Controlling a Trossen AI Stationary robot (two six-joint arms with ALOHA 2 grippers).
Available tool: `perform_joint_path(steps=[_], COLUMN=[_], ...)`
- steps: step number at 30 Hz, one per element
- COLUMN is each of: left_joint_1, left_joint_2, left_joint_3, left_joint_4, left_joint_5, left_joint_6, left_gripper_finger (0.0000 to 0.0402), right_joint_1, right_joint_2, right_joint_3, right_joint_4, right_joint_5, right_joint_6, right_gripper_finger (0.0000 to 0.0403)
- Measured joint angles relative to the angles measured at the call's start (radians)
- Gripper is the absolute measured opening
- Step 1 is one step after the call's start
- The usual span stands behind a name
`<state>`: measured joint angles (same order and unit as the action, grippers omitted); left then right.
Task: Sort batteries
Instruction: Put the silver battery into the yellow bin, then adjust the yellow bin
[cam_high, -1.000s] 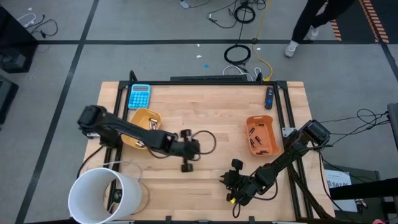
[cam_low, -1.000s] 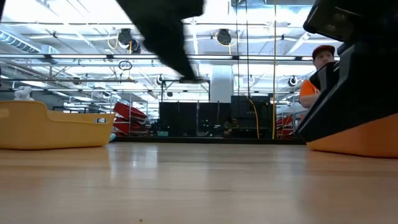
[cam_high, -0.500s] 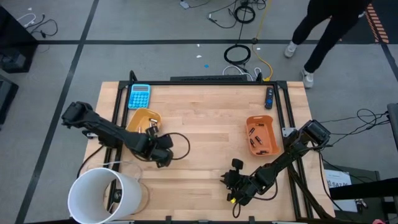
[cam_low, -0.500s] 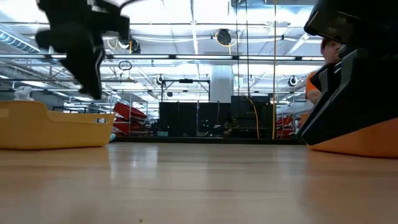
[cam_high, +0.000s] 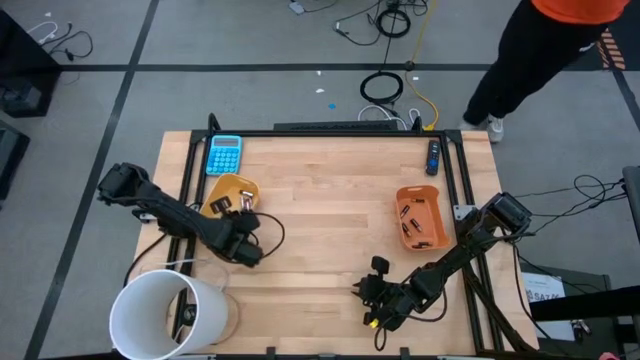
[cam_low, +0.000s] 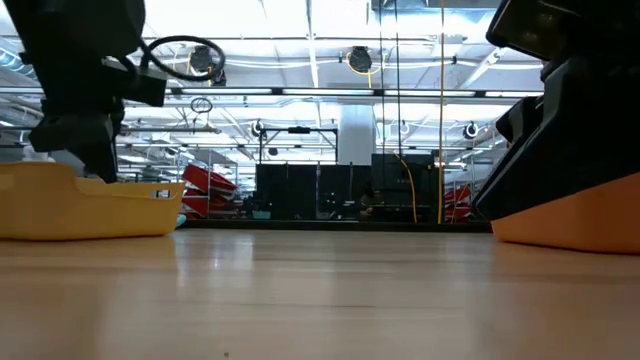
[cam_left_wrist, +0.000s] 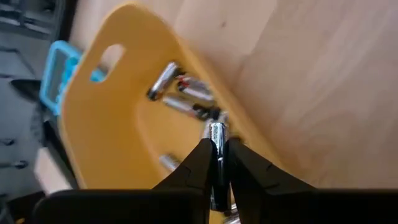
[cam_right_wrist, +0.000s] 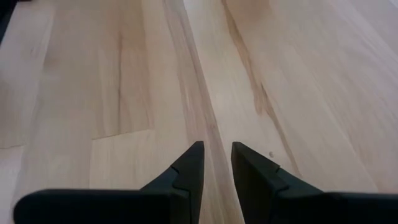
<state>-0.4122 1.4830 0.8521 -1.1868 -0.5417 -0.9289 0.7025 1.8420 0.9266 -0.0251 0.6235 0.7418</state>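
My left gripper (cam_high: 243, 208) is shut on a silvery battery (cam_left_wrist: 216, 149) over the near right part of the yellow tray (cam_high: 222, 190). It also shows in the low view (cam_low: 88, 150) above the tray (cam_low: 90, 208). Several silvery batteries (cam_left_wrist: 186, 93) lie on the tray's floor. The orange tray (cam_high: 420, 218) at the right holds several darker batteries (cam_high: 412, 222). My right gripper (cam_high: 368, 292) waits low over bare wood near the table's front edge, its fingers (cam_right_wrist: 193, 163) a narrow gap apart and empty. My left gripper pinches the silvery battery between its two fingers (cam_left_wrist: 198, 163). The battery lies along the fingers, and its free end (cam_left_wrist: 216, 129) sticks out past the fingertips. The fingers slant down from the table's near side. The battery is lifted clear above the tray's floor.
A blue calculator (cam_high: 224, 154) lies at the far left, behind the yellow tray. A white bucket (cam_high: 168, 312) stands at the near left corner. A small dark object (cam_high: 432, 156) lies at the far right. Bare wood (cam_high: 330, 215) lies between the trays. A person (cam_high: 540, 40) walks beyond the table.
My left gripper has gone from the table's middle toward the left edge and now stands over the yellow tray's near right part, turned so that its fingers point into the tray. The person beyond the table has walked on.
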Motion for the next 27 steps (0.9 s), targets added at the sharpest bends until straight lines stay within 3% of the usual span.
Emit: perform_joint_path(steps=[4,12,22,27], left_joint_1=[-0.001,0.044,0.252,0.275], left_joint_2=[-0.004,-0.028,-0.029,-0.029], left_joint_3=[-0.015,-0.045,-0.074,-0.058], left_joint_4=[-0.008,-0.009,0.091,0.101], left_joint_5=[0.008,0.023,0.025,-0.007], left_joint_6=[-0.023,0.032,0.255,0.288], left_gripper_finger=[0.0071,0.0166,0.0173,0.0173], right_joint_1=[0.000,0.001,0.020,0.033], right_joint_2=[0.000,0.000,0.000,0.000], right_joint_3=[0.000,0.000,0.000,0.000], right_joint_4=[0.001,0.021,0.086,0.089], right_joint_5=[0.000,0.000,0.004,0.008], right_joint_6=[0.000,0.005,0.003,0.005], right_gripper_finger=[0.0074,0.0074,0.0074,0.0074])
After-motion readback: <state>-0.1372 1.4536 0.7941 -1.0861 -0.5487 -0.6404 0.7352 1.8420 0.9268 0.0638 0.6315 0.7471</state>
